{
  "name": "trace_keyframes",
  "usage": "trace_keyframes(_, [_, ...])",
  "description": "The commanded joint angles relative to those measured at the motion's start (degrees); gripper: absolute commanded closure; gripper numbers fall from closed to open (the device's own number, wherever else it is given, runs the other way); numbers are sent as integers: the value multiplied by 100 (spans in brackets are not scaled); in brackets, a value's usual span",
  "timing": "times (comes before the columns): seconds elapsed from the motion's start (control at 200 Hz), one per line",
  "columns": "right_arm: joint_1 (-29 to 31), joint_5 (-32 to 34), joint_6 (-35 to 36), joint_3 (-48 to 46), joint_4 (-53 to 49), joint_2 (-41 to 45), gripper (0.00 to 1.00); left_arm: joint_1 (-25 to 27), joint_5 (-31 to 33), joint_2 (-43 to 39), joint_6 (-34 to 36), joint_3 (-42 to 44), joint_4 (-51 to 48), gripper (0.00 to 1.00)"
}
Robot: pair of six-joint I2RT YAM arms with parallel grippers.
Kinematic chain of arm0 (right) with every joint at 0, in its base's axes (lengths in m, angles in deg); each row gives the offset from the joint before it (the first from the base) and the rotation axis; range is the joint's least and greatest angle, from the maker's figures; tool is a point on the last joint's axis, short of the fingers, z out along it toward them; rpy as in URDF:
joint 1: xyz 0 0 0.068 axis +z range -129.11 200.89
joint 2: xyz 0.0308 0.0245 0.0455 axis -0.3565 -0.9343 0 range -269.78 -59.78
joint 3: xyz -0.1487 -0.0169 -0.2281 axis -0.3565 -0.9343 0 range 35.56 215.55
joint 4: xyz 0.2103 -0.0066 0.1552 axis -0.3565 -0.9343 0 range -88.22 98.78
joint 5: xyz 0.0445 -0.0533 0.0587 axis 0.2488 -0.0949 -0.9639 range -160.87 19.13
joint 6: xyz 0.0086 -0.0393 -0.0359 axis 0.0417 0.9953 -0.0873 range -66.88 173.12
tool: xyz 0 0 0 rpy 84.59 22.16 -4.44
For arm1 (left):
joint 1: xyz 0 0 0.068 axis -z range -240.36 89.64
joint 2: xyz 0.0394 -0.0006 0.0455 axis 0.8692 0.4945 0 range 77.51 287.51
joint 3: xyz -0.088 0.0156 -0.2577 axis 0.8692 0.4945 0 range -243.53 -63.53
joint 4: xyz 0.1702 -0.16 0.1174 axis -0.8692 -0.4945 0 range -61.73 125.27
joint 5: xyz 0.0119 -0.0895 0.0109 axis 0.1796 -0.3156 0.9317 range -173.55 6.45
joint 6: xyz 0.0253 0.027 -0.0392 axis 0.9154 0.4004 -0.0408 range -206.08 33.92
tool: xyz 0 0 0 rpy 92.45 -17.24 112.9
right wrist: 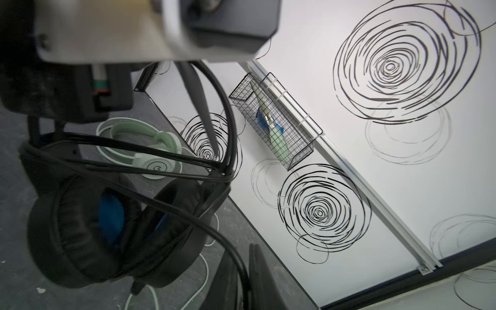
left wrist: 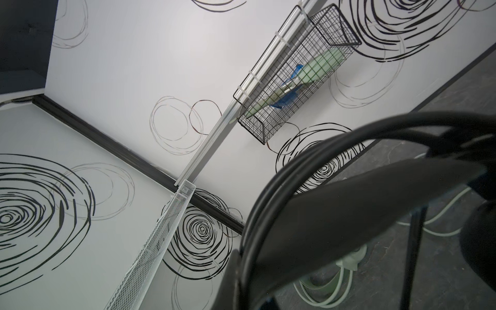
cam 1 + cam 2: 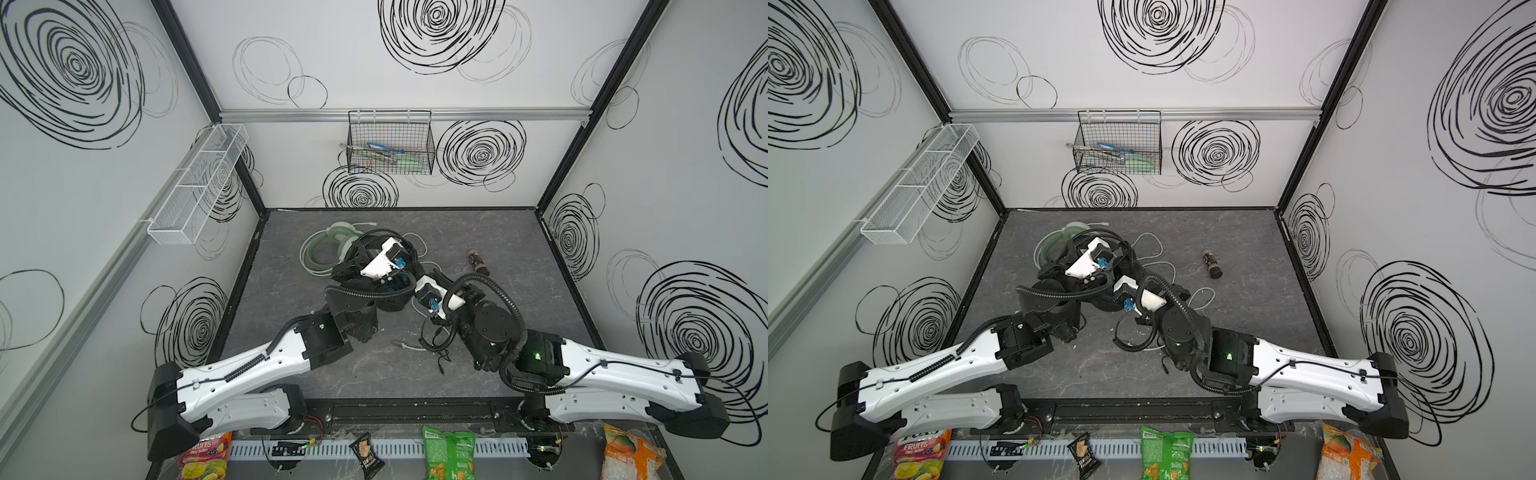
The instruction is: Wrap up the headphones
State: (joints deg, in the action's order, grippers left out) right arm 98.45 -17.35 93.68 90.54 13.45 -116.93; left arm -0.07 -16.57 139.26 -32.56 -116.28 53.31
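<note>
1. On the back wall hangs a black wire basket [image 3: 390, 143]. Inside it lie a pale green flat item [image 3: 409, 160], something blue [image 3: 380, 146] and a thin metal tool [image 3: 361, 146] whose kind I cannot make out.
2. A white mesh basket [image 3: 199, 178] is fixed to the left wall and is split into three compartments.
3. The mint-green headphones [image 3: 328, 249] lie flat on the desk [image 3: 519, 249], towards the back and left of centre. Their white cable [image 3: 1154, 245] trails loose over the desk to the right.
4. The black headphones [image 1: 107, 228] are lifted off the desk in the middle, between the two arms. One ear cup shows a blue lining. Several strands of the black cable [image 1: 188, 214] cross the headband, and a loose end reaches down to the desk.
5. The left gripper [image 3: 368, 255] is clenched on the band of the black headphones, which hang from it.
6. The right gripper [image 1: 243, 281] sits just beside the hanging ear cup. The black cable runs past its fingers, but I cannot tell whether it is gripping or released.
7. A small brown bottle [image 3: 478, 262] lies on its side on the desk, to the right and well apart from both headsets.
</note>
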Motion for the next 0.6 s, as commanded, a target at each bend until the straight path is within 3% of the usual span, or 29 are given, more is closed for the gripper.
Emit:
trace_keyframes(0.0, [-152,263,598,421,663,204,85,62,55,-215,-361,-157,-160,100])
trace_keyframes(0.275, [-1001,-621,112,435,571,462,80,-6,-1151,-666,-2026,-722,-2037,100])
trace_keyframes(0.595, [-1716,-1347,-401,347,383,409,78,2,-2185,-1097,-2755,-842,-2714,100])
